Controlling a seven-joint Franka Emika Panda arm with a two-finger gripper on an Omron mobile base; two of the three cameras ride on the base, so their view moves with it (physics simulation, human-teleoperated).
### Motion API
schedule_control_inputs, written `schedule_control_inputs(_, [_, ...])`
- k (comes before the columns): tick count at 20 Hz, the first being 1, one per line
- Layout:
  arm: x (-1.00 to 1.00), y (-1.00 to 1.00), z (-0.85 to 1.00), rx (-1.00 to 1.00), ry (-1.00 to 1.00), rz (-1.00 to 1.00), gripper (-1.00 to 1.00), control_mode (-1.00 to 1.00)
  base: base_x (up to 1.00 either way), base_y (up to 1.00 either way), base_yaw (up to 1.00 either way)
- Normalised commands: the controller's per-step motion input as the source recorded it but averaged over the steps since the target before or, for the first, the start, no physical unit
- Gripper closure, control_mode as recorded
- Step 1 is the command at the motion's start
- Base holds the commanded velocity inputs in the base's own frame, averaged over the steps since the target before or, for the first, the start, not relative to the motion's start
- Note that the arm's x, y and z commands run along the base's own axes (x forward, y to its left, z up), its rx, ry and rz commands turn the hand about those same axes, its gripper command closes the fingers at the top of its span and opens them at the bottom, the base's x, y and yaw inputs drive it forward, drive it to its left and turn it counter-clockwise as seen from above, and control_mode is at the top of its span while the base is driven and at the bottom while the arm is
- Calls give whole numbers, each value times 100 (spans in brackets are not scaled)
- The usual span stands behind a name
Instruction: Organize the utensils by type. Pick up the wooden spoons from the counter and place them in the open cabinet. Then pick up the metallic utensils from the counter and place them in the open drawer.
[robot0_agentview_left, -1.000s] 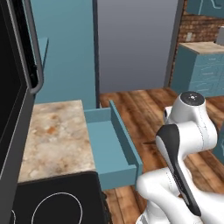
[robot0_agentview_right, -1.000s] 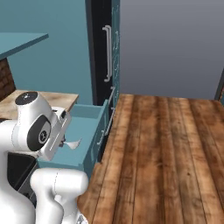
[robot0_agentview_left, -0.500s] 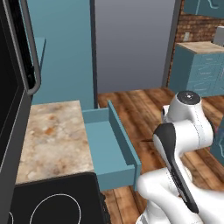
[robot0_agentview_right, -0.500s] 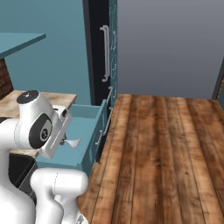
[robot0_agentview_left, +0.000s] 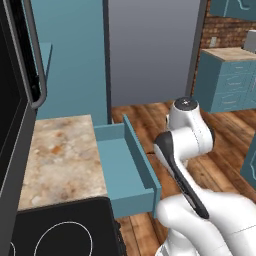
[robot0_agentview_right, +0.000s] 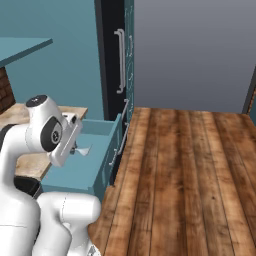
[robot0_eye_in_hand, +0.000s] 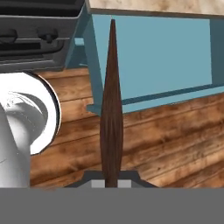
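My gripper (robot0_eye_in_hand: 111, 181) is shut on a slim metallic utensil whose dark brown handle (robot0_eye_in_hand: 111, 105) runs up the hand view toward the open drawer (robot0_eye_in_hand: 153, 57). In the right base view its pale silver head (robot0_agentview_right: 83, 150) pokes out beside my forearm, above the drawer (robot0_agentview_right: 85, 170). The drawer (robot0_agentview_left: 120, 165) is a shallow teal box pulled out from under the beige marbled counter (robot0_agentview_left: 60, 155); nothing shows in the visible part of its inside. A teal shelf of the cabinet (robot0_agentview_right: 22, 47) juts out at upper left. The wooden spoons are out of view.
A black cooktop (robot0_agentview_left: 55, 235) adjoins the counter on the near side, and its dark front (robot0_eye_in_hand: 39, 35) shows beside the drawer. A tall fridge (robot0_agentview_left: 150, 50) stands behind the drawer. A dark closed microwave (robot0_agentview_left: 15, 100) hangs at the left. Wooden floor (robot0_agentview_right: 185, 175) lies to the right.
The arm's upper joint has swung a little toward the drawer. The gripper stays shut on the dark-handled utensil, and the drawer and counter have not moved.
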Motion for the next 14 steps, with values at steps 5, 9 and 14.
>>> schedule_control_inputs(5, [54, 15, -18, -14, 12, 15, 100, -100, 0, 0, 0])
schedule_control_inputs(9, [42, 1, -14, -4, 3, 25, 100, -100, 0, 0, 0])
schedule_control_inputs(14, [35, 1, -20, -1, 4, 42, 100, -100, 0, 0, 0])
